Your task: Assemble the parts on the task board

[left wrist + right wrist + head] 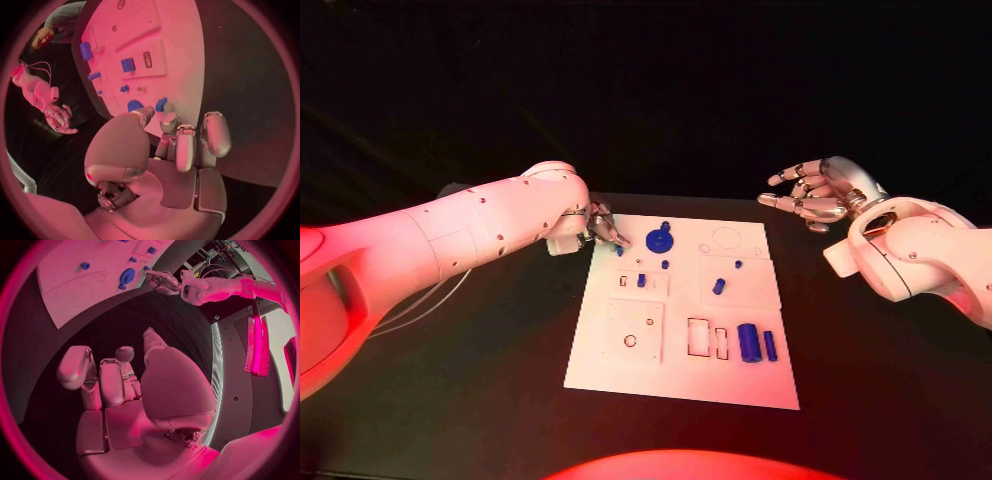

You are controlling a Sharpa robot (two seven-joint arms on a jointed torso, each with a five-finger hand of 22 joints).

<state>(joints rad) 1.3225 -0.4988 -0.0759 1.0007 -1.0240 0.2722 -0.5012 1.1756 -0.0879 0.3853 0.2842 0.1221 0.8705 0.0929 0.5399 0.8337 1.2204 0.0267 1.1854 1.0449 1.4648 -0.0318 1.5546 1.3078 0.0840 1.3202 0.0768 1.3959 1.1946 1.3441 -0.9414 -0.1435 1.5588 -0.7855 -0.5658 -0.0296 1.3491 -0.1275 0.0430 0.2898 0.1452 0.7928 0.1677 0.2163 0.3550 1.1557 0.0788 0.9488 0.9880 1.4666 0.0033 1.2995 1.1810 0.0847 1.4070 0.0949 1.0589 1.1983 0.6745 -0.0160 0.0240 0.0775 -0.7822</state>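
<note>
Black tabletop [473, 380] carrying white task board [646, 375], centre. Blue parts: round piece [659, 240] near far edge; cylinder [749, 342] near right. Left robot hand [600, 226] at board's far-left corner, contents indeterminate. Right robot hand [816, 196] empty, fingers spread, apart. Step: probably reaching; next needs a precise pinch.

task board [635, 362]: white, flat, mid-table | parts [749, 342]: blue, scattered on it

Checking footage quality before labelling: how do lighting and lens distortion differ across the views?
Head view: red light on the left arm, dark surround, task board edges straight. Left wrist view: pink cast, board edges bowed by fisheye. Right wrist view: magenta cast, board curved likewise.
</note>
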